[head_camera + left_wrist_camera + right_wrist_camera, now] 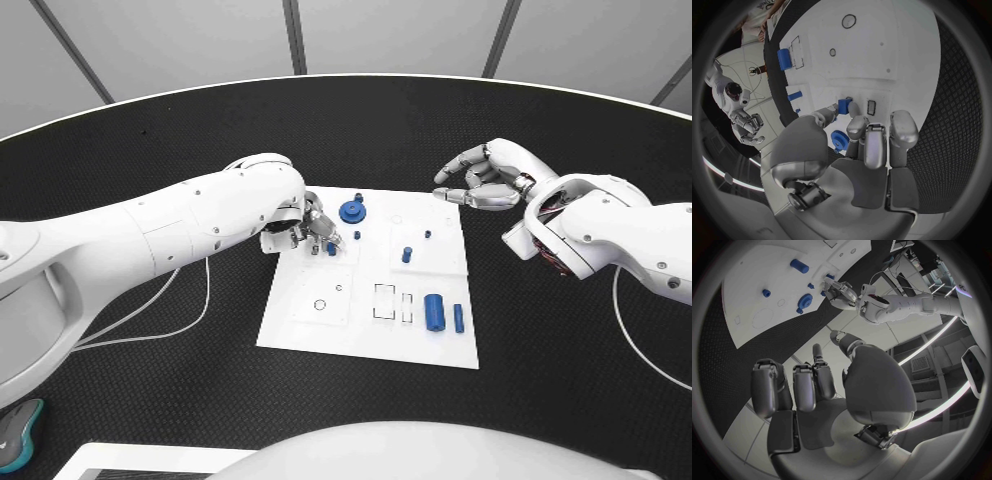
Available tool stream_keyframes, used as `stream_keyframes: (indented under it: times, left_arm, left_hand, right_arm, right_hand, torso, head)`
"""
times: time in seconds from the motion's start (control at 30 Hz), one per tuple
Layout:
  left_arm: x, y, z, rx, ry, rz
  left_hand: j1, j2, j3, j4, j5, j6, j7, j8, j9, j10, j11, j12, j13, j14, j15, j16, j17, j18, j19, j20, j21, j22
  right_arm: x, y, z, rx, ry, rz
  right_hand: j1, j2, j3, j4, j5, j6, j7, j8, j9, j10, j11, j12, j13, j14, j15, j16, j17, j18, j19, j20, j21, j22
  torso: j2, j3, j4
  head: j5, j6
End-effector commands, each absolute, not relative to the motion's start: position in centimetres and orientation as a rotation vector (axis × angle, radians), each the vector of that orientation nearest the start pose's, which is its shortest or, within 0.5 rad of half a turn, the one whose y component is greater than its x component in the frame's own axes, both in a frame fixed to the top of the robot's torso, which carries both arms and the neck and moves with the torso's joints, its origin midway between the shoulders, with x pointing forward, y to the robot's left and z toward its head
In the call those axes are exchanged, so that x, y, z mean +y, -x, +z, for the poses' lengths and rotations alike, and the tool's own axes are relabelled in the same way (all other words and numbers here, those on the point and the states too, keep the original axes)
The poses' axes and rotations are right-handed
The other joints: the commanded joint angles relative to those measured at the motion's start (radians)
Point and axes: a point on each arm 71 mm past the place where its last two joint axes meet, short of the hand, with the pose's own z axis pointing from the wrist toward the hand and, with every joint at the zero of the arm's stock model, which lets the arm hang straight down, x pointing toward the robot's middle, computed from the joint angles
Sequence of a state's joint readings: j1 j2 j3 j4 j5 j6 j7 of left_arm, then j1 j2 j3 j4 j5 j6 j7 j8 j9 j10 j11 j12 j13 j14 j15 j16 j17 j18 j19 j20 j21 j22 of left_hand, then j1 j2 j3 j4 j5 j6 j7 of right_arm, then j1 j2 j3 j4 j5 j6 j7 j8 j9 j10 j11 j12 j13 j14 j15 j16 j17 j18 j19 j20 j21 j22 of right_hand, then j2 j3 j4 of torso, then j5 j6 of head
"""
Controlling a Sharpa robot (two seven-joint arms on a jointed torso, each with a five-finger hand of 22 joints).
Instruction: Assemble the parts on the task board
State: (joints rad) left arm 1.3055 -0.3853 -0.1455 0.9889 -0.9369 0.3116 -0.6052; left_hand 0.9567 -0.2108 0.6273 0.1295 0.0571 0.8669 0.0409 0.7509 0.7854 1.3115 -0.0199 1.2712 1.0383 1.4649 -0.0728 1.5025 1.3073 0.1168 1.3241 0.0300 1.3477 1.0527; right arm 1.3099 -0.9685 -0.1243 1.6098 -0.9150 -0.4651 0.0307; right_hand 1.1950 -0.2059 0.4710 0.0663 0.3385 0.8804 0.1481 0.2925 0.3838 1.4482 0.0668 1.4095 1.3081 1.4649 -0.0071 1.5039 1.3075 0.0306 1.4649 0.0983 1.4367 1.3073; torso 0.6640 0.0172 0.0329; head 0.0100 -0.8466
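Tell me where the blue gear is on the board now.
In the head view the blue gear lies near the far edge of the task board, just beside the left hand, which pinches a small blue part.

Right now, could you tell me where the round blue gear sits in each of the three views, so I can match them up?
Head view: blue gear near the task board's far edge, beside the left hand.
Left wrist view: blue gear partly hidden between the left hand's thumb and fingers.
Right wrist view: blue gear at the board's edge.
Shared landmark: the left hand next to it.
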Motion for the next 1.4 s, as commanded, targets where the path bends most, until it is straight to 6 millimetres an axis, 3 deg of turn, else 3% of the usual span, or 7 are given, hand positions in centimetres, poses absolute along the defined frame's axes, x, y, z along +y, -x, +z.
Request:
stream_keyframes:
  times: [0.03,0.37,0.73,1.03,1.3,1.37,1.4]
  left_arm:
    - [13.8,-55.4,-23.6,2.489,0.196,-0.226]
    - [14.0,-55.2,-23.6,2.497,0.234,-0.248]
    - [14.5,-55.3,-23.6,2.487,0.255,-0.248]
    - [15.6,-54.9,-23.4,2.465,0.278,-0.258]
    - [16.2,-54.4,-22.8,2.369,0.352,-0.337]
    - [16.2,-54.2,-22.6,2.339,0.394,-0.385]
    - [16.2,-54.1,-22.5,2.328,0.413,-0.409]
  left_hand:
    - [-0.015,-0.002,-0.029,0.014,-0.005,-0.001,0.009,-0.001,0.002,0.007,-0.001,0.007,0.002,0.075,-0.006,0.004,0.151,-0.016,0.009,0.001,0.005,0.003]
    - [-0.026,-0.007,-0.111,0.059,-0.004,-0.004,0.008,0.000,0.004,0.005,-0.002,0.007,0.001,0.075,-0.007,0.004,0.151,-0.016,0.007,0.001,0.004,0.000]
    - [-0.025,-0.005,-0.118,0.064,-0.004,-0.004,0.007,0.000,0.004,0.005,-0.002,0.007,0.001,0.075,-0.007,0.003,0.151,-0.016,0.007,0.001,0.004,0.000]
    - [-0.022,-0.006,-0.124,0.066,-0.004,-0.005,0.007,0.000,0.005,0.001,-0.002,0.003,-0.006,0.074,-0.007,0.003,0.151,-0.014,0.004,0.001,0.000,-0.008]
    - [0.001,0.001,-0.151,0.080,-0.003,-0.025,0.013,-0.002,0.007,-0.039,0.002,-0.037,-0.072,0.074,-0.004,0.003,0.150,-0.008,-0.012,0.001,-0.016,-0.038]
    - [0.021,0.001,-0.172,0.091,-0.002,-0.046,0.020,-0.006,0.006,-0.082,0.009,-0.079,-0.137,0.074,0.001,0.002,0.149,0.000,-0.037,0.004,-0.042,-0.087]
    - [0.027,0.002,-0.176,0.093,-0.002,-0.049,0.021,-0.007,0.005,-0.084,0.010,-0.081,-0.140,0.074,0.002,0.002,0.149,0.001,-0.037,0.005,-0.044,-0.089]
  right_arm:
    - [-24.4,-47.9,-15.1,1.589,-0.324,0.887]
    - [-24.5,-47.8,-15.1,1.588,-0.325,0.886]
    - [-24.5,-47.9,-15.1,1.588,-0.326,0.884]
    - [-24.7,-47.9,-15.2,1.587,-0.328,0.879]
    - [-24.9,-48.1,-15.2,1.585,-0.330,0.872]
    - [-25.0,-48.1,-15.2,1.585,-0.331,0.870]
    - [-25.0,-48.2,-15.2,1.585,-0.332,0.869]
  right_hand:
    - [-0.005,-0.004,0.001,0.007,0.005,-0.007,0.002,0.006,0.001,-0.003,-0.003,-0.004,0.118,0.074,-0.005,-0.003,0.135,0.011,0.030,-0.009,-0.006,0.123]
    - [-0.005,-0.004,0.001,0.007,0.005,-0.007,0.002,0.006,0.001,-0.003,-0.003,-0.004,0.118,0.074,-0.005,-0.003,0.135,0.011,0.030,-0.009,-0.006,0.123]
    - [-0.007,-0.004,0.001,0.008,0.006,-0.007,0.002,0.006,0.001,-0.003,-0.003,-0.003,0.118,0.074,-0.005,-0.003,0.135,0.010,0.031,-0.008,-0.006,0.123]
    - [-0.008,-0.005,0.000,0.009,0.006,-0.008,0.002,0.007,0.001,-0.003,-0.003,-0.004,0.118,0.074,-0.005,-0.003,0.135,0.010,0.031,-0.008,-0.005,0.124]
    - [-0.008,-0.005,0.000,0.009,0.006,-0.008,0.002,0.007,0.001,-0.003,-0.003,-0.004,0.118,0.074,-0.005,-0.003,0.135,0.010,0.031,-0.008,-0.005,0.124]
    - [-0.008,-0.005,0.000,0.009,0.006,-0.008,0.002,0.007,0.001,-0.003,-0.003,-0.004,0.118,0.074,-0.005,-0.003,0.135,0.010,0.031,-0.008,-0.005,0.124]
    - [-0.008,-0.005,0.000,0.009,0.006,-0.008,0.002,0.007,0.001,-0.003,-0.003,-0.004,0.118,0.074,-0.005,-0.003,0.135,0.010,0.031,-0.008,-0.005,0.124]
  torso:
    - [0.000,0.0001,-0.0003]
    - [-0.001,0.0008,0.0000]
    - [-0.001,0.0010,-0.0005]
    - [-0.005,0.0006,0.0034]
    - [-0.008,0.0022,0.0034]
    - [-0.010,0.0023,0.0036]
    - [-0.010,0.0023,0.0040]
  head:
    - [0.001,-0.001]
    - [0.001,-0.001]
    - [0.002,0.001]
    - [-0.001,0.003]
    - [0.001,0.003]
    - [0.000,0.004]
    - [-0.001,0.003]
